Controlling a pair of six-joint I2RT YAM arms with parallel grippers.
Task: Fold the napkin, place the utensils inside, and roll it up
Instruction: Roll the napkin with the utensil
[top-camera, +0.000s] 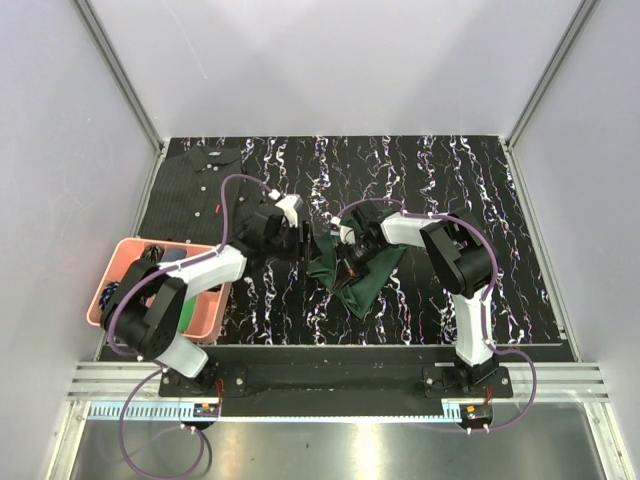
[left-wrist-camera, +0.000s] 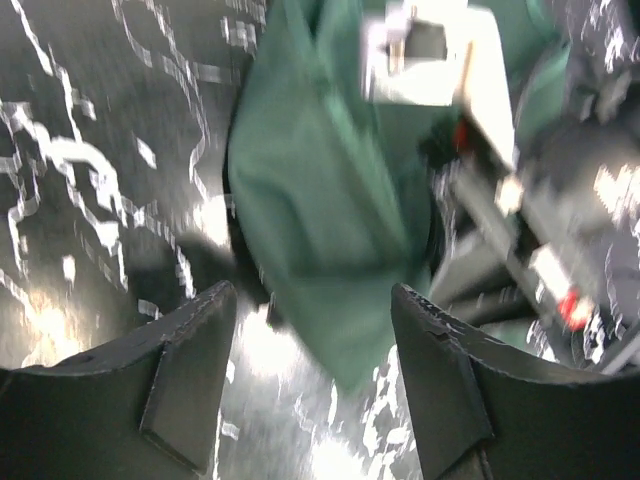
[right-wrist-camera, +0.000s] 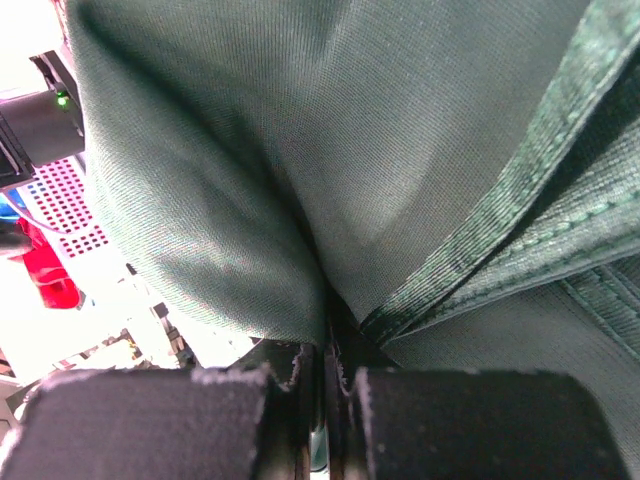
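**Napkin gathered near the table's centre, fold apparently under way.** The right gripper is pinching a bunch of the napkin between fully closed fingers, just beneath the stitched hem. We are judging that this hold is raising the cloth so a loose corner is hanging free. The left gripper is facing that corner with its jaws standing wide. The corner is lining up with the gap, but we cannot tell whether it is lying between the pads. We are not finding the fork. Bare table is lying behind and to the right, while the pink basket and dark shirt are occupying the left side.
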